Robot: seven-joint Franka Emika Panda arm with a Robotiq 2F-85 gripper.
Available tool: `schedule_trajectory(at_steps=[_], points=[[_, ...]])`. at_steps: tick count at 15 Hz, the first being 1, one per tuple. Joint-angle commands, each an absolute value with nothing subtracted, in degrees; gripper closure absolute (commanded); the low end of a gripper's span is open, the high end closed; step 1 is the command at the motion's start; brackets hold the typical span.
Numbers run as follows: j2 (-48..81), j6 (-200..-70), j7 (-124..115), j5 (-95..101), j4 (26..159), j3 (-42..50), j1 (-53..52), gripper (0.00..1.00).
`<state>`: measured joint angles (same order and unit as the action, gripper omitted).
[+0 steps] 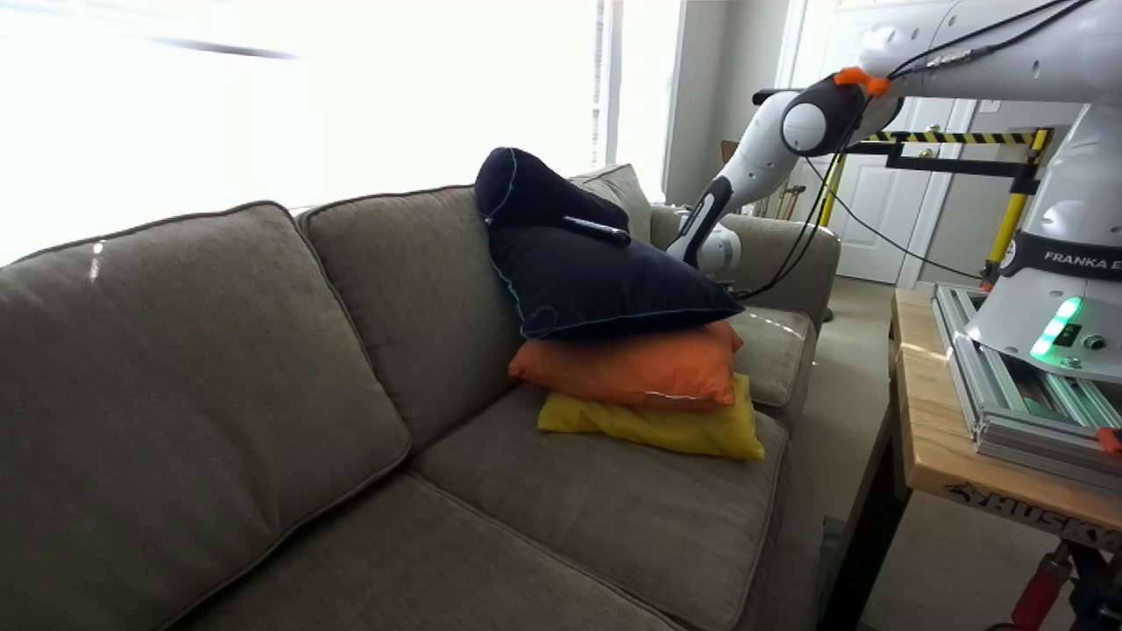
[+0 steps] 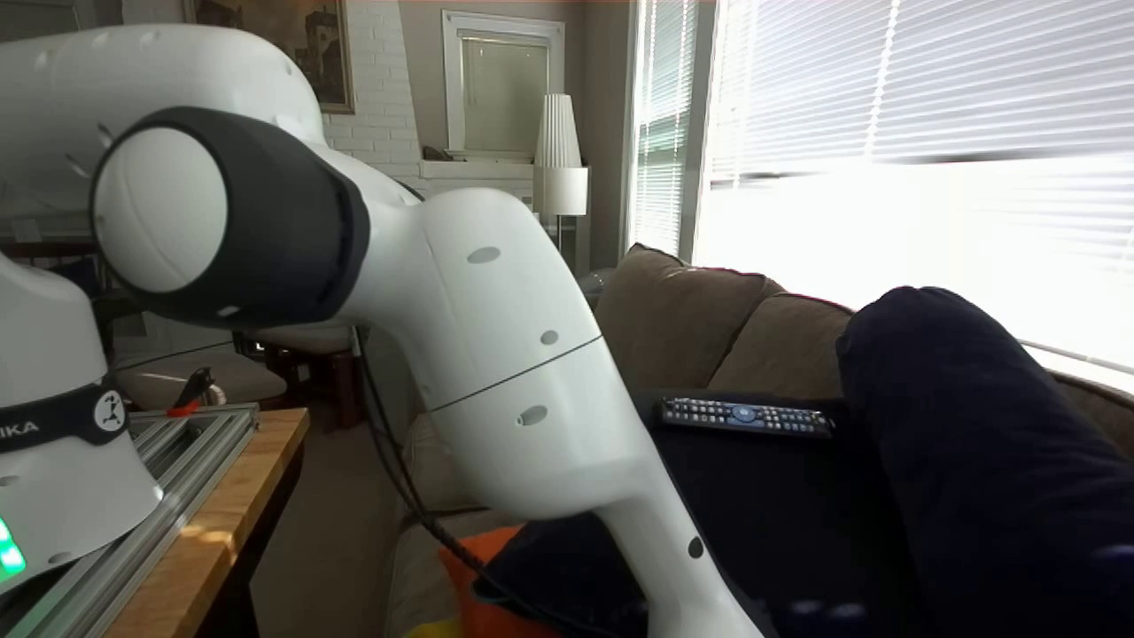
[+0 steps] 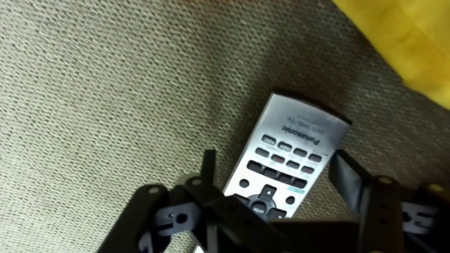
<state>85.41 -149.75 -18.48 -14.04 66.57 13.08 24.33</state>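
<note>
The fingers [image 3: 346, 182] stand fairly wide apart, on either side of a silver Panasonic remote control [image 3: 281, 161] that lies on the sofa seat [image 3: 105, 105] near a yellow pillow [image 3: 415, 45]. In both exterior views, a black remote control [image 2: 749, 416] rests on a navy pillow [image 1: 605, 285].

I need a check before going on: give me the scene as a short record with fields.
Fingers: apart, one on each side of the silver remote; contact unclear
Silver remote: buttons up on the couch
Near silver remote: yellow pillow, not touching it
Stack: dark pillow on orange pillow on yellow pillow
Dark remote: on the dark pillow
</note>
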Motion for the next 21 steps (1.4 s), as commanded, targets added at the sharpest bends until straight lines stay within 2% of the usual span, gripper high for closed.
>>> schedule_trajectory(at_steps=[1, 4, 11, 21], points=[[85.41, -150.67, -19.25, -13.11, 67.59, 13.04, 23.89, 0.49], [85.40, -150.55, -19.25, -13.06, 67.72, 13.18, 23.80, 0.65], [85.23, -148.78, -17.47, -12.39, 64.58, 13.65, 24.30, 0.66], [71.39, -152.13, -4.57, -13.25, 78.77, 13.11, 24.71, 0.66]])
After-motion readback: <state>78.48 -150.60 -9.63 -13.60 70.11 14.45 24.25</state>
